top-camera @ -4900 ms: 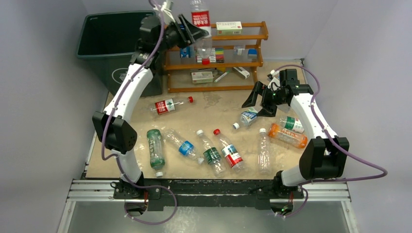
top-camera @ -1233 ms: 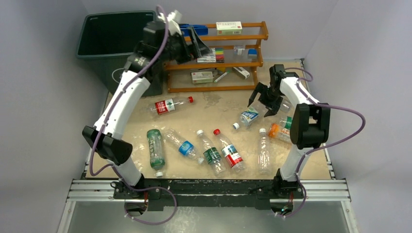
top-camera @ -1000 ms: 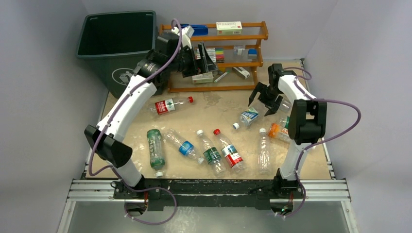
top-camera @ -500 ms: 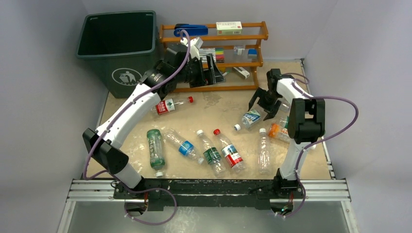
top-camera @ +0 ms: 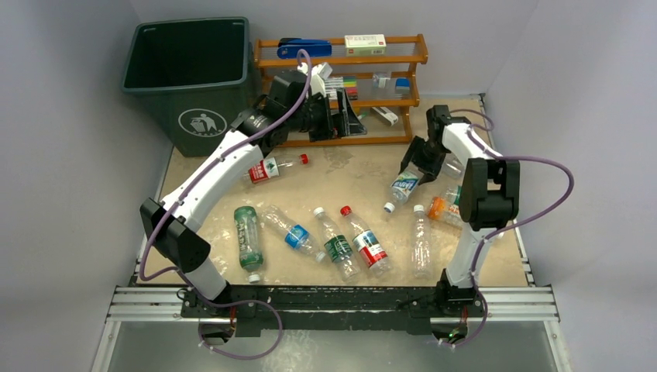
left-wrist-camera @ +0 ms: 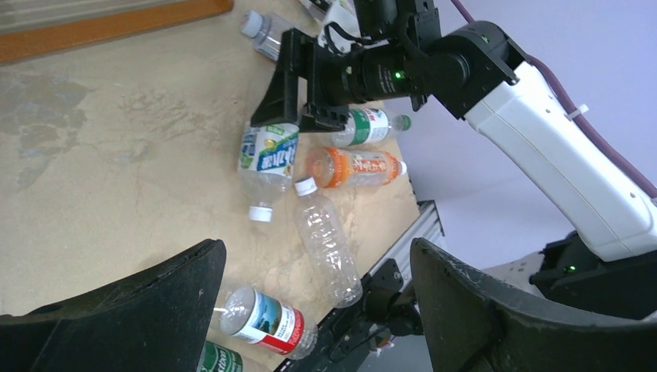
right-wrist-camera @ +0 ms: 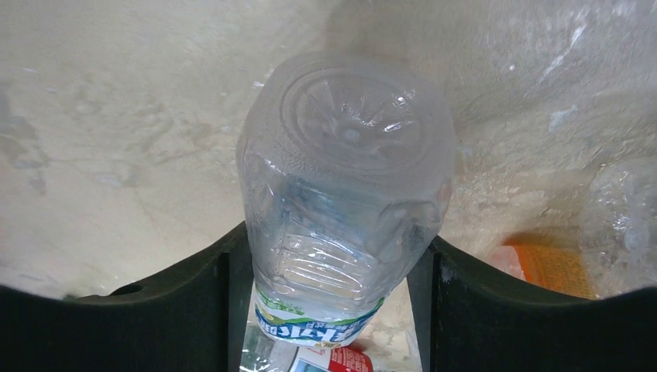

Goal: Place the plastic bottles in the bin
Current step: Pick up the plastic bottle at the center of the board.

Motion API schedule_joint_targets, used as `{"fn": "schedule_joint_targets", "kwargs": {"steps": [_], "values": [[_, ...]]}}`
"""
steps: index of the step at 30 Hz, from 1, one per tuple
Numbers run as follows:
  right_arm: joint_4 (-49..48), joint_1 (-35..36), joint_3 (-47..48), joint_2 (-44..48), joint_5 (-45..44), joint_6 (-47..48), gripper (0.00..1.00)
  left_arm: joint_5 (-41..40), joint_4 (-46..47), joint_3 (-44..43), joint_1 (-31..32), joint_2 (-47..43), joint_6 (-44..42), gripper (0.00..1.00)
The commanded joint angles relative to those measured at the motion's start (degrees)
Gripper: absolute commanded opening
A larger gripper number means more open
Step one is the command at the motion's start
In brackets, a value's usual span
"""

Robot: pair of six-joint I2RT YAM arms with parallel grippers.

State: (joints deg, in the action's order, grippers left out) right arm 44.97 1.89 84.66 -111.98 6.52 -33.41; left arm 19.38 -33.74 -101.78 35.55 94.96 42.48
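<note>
Down swings the left gripper (left-wrist-camera: 314,260), fingers spread and empty; right gripper (right-wrist-camera: 341,271) now pinches the blue-labelled bottle (right-wrist-camera: 349,147) round its body. Light, crushable, slippery, I'd say.

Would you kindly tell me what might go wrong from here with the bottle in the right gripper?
1. The right gripper pinches the clear plastic bottle with the blue-and-white label near its base; the thin wall may buckle and slip.
2. The dark green rectangular bin stands far left, beyond the left gripper and orange-brown wooden rack; the carry may clip them.
</note>
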Motion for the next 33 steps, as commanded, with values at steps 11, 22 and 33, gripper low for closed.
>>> {"fn": "schedule_joint_targets", "kwargs": {"steps": [11,22,33], "values": [[-0.09,0.49,12.33,9.8,6.99,4.66,0.52,11.93,22.33,4.59,0.31,-0.85,10.46,0.89],[-12.24,1.17,12.32,16.09,28.15,2.57,0.5,13.26,26.57,6.83,-2.09,-1.62,10.54,0.89],[-22.29,4.19,11.5,16.16,43.52,-4.32,0.5,8.26,-0.71,-4.72,-6.99,0.19,-8.82,0.89]]}}
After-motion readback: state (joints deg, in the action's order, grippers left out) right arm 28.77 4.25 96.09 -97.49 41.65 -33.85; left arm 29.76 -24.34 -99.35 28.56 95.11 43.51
